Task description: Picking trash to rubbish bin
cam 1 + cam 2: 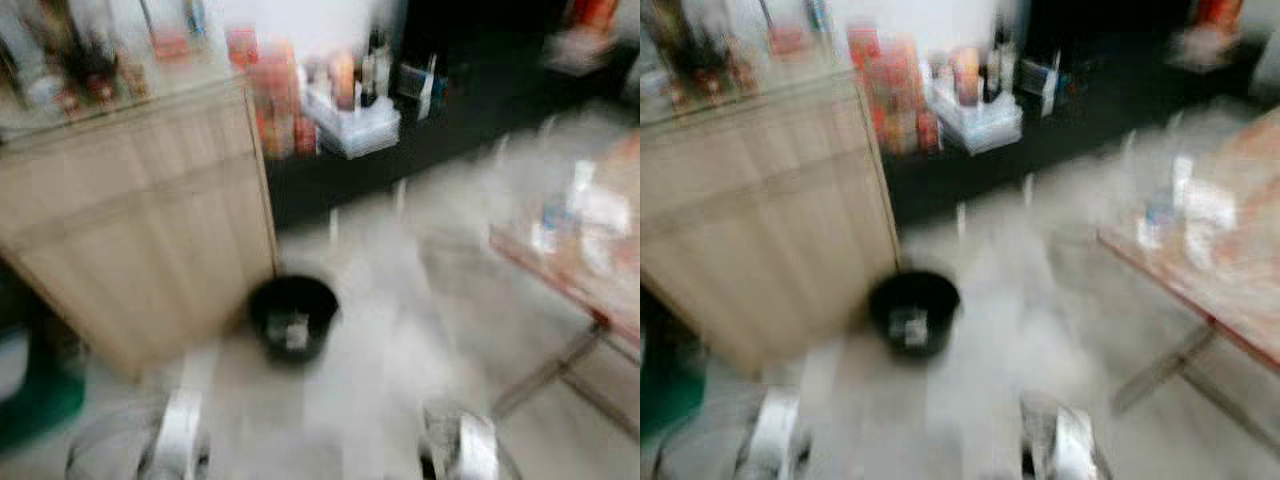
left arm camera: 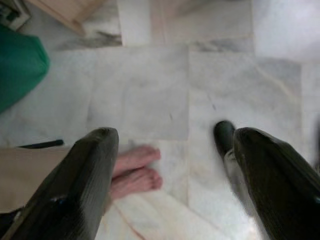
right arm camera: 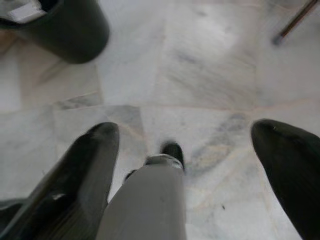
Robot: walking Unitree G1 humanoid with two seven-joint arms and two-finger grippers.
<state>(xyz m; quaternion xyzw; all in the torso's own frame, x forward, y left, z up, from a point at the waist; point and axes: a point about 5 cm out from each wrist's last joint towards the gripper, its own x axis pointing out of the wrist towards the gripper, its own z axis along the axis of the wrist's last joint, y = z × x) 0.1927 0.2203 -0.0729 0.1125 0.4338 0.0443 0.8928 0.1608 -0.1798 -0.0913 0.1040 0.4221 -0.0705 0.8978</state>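
Both the left gripper and right gripper hang wide open and empty low in the frame, while the round black plastic bin, probably light and stiff, best held by its rim, sits mid-frame on the pale marble floor.

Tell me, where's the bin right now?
The black bin stands on the marble floor ahead, slightly to the robot's left, beside the wooden cabinet's corner.

Floor: pale marble tiles with grey veining. Black bin stands on it, just beside the wooden cabinet's front corner, with something pale inside (too blurred to identify). Bench at right stands on thin metal legs, with blurred pale items on top. A person's bare foot rests on the tiles.
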